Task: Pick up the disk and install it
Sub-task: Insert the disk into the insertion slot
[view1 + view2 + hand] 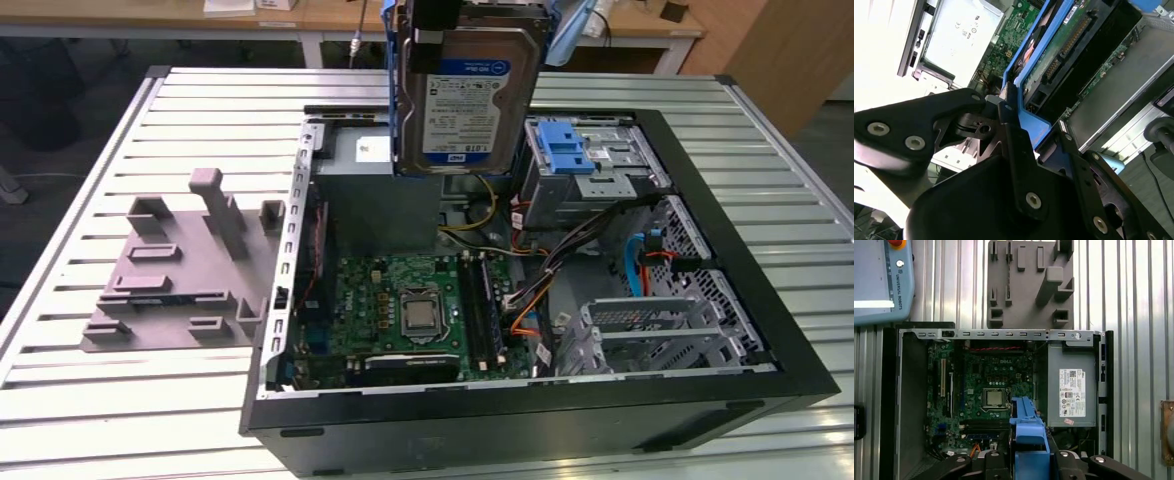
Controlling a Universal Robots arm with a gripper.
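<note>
The disk point(467, 95) hangs upright above the back of the open computer case point(534, 400), its white-and-blue label facing the exterior camera and a blue carrier strip along its edge. My gripper point(465, 22) is shut on its upper end at the top of the exterior view. In the second wrist view the black fingers point(1008, 117) clamp the blue carrier bracket point(1029, 125), and the disk's green circuit-board side point(1064, 47) runs away from them. In the first wrist view the blue bracket point(1026, 432) sticks out between the gripper's arms over the motherboard point(989, 390).
Inside the case, a metal drive cage with a blue latch point(574, 150) sits to the disk's right in the exterior view. The grey power-supply box point(1074, 390) lies under the disk. A grey fixture plate point(180, 270) rests on the slatted table point(80, 400). A teach pendant point(879, 280) lies nearby.
</note>
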